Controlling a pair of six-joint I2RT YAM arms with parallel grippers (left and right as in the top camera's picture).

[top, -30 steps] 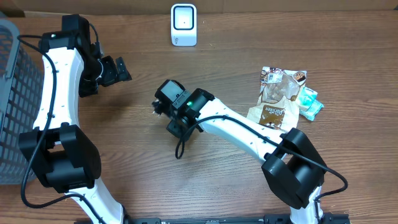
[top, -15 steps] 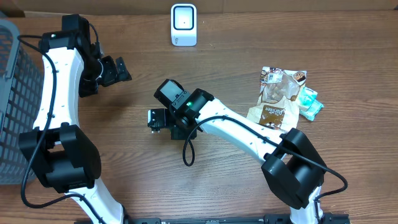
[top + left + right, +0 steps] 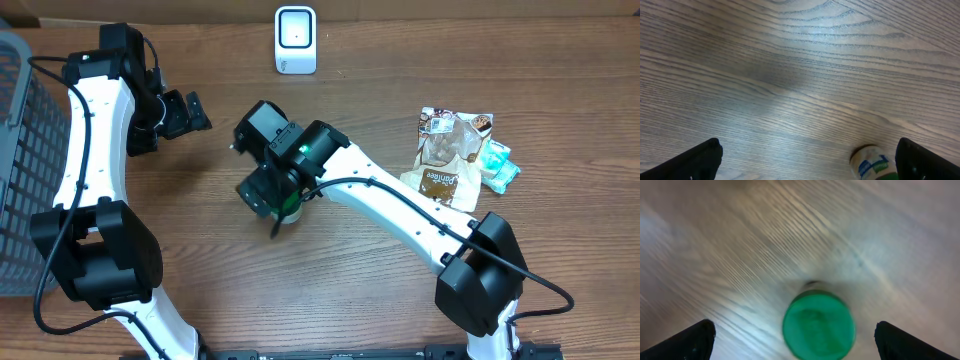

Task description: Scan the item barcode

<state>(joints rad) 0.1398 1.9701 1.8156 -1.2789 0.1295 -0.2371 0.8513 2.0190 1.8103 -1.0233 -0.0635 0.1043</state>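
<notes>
Wood-grain counter, scanner at the far edge. The bottle stands upright well in front of the scanner, under my right end effector. Its jaws are wide and clear of the cap on both sides. My left end effector is wide and empty.

Judged rigid, light and smooth-walled, so I'd grip the body below the cap and keep the label exposed.

Overhead nearly hides the bottle. Right wrist shows only the green cap. Left wrist alone shows the label.

Brown wood-grain worktop. Near the middle, upright, a small green-capped bottle. At the far edge, a white barcode scanner. To the right, well apart from the bottle, a brown snack pouch, with a teal packet touching its right side. At the left edge, a grey mesh basket.
</notes>
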